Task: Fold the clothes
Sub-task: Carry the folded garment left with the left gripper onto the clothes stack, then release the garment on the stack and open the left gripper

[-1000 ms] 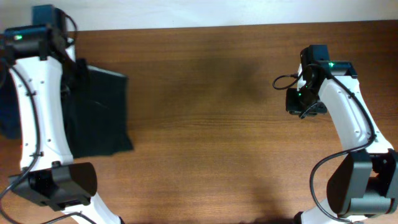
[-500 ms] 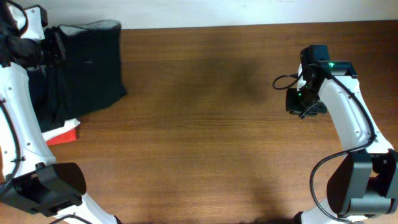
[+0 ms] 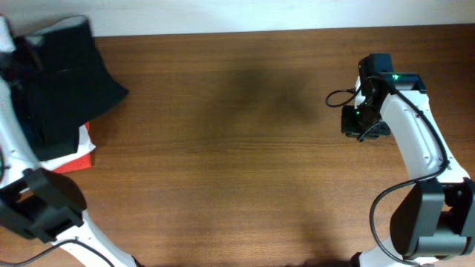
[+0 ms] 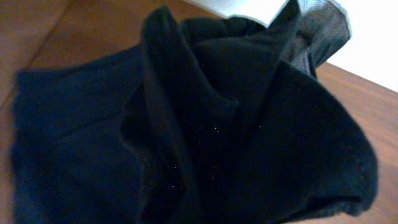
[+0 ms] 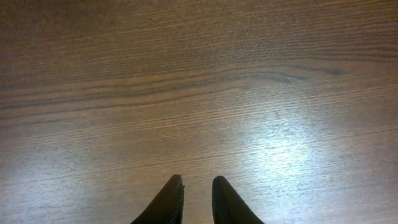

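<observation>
Slippage worries us: the bunched black garment (image 3: pixel 67 81) could slide off the table (image 3: pixel 260 148) corner. The left gripper clamps it; the right gripper (image 5: pixel 195 200) sits nearly together, empty.

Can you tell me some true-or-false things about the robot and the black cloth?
1. The cloth is black. True.
2. The cloth is in the middle of the table. False: it is at the far left corner.
3. The right gripper holds nothing. True.
4. Something red peeks out beside the cloth. True.
5. The right gripper touches the cloth. False: it hangs over bare wood on the right side, far from the cloth.
</observation>
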Robot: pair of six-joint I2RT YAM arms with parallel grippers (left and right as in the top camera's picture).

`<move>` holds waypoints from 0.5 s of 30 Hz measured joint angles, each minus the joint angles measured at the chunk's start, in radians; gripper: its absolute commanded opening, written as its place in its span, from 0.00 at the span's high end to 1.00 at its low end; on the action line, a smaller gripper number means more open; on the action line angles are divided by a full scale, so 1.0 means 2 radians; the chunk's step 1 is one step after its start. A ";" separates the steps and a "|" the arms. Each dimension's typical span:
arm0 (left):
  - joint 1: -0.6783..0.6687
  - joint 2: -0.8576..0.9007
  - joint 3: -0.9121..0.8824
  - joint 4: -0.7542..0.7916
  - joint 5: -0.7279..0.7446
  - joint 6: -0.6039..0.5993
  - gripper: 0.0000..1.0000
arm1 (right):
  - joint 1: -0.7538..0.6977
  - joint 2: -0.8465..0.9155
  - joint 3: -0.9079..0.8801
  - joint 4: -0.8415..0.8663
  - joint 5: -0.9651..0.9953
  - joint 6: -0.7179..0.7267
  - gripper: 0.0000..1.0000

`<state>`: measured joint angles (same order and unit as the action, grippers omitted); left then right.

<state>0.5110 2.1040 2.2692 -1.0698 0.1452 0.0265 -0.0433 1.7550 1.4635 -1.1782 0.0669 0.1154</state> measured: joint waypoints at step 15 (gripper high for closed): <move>0.090 0.047 0.001 -0.067 -0.008 -0.037 0.18 | 0.000 0.000 0.000 -0.002 0.000 0.000 0.79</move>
<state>0.6918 2.1979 2.2704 -1.2037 0.1291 -0.0467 -0.0433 1.7550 1.4635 -1.1824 0.0669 0.1158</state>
